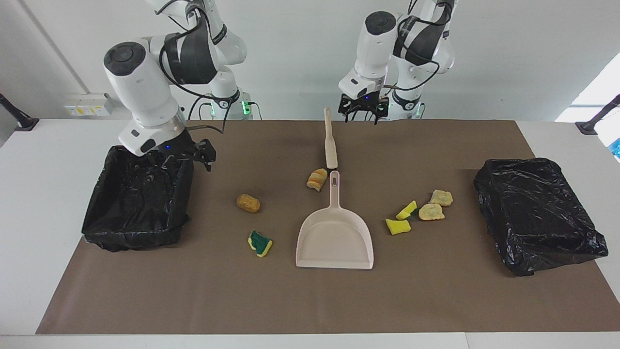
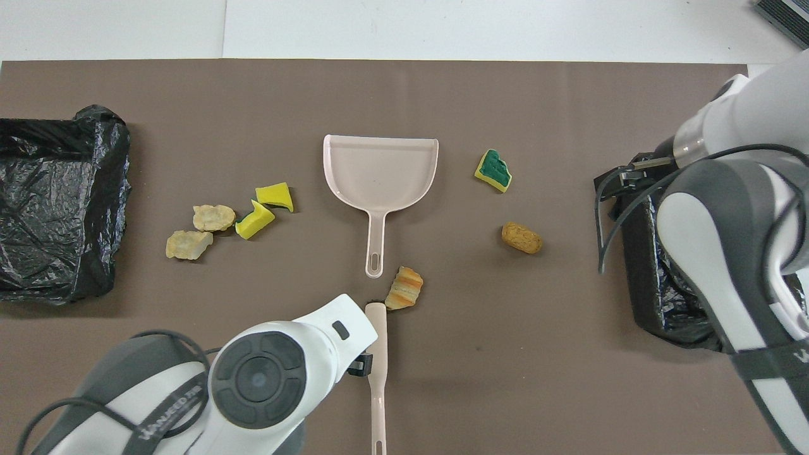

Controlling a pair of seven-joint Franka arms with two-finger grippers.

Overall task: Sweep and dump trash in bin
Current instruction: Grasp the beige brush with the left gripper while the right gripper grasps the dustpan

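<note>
Seven small scraps of trash lie loose on the brown mat covering the worktop: a striped tan bread-like lump [image 1: 317, 179] touching the tip of the beige plastic brush handle [image 1: 330, 140], a brown lump [image 1: 248, 203] and a green-backed yellow sponge piece [image 1: 260, 243] toward the right arm's end, and two yellow sponge pieces [image 1: 402, 219] just beside two pale tan lumps [image 1: 435, 205] toward the left arm's end. Between these groups rests the beige plastic dustpan [image 1: 334, 232], its handle pointing at the robots. A black-lined bin [image 1: 138, 196] stands at the right arm's end, another black-lined bin [image 1: 537, 213] at the left arm's end. The left hand [image 1: 362, 110] hovers released just left of the brush handle's wide far part. The right hand [image 1: 186, 156] hangs released over the edge of its bin, grasping nothing
</note>
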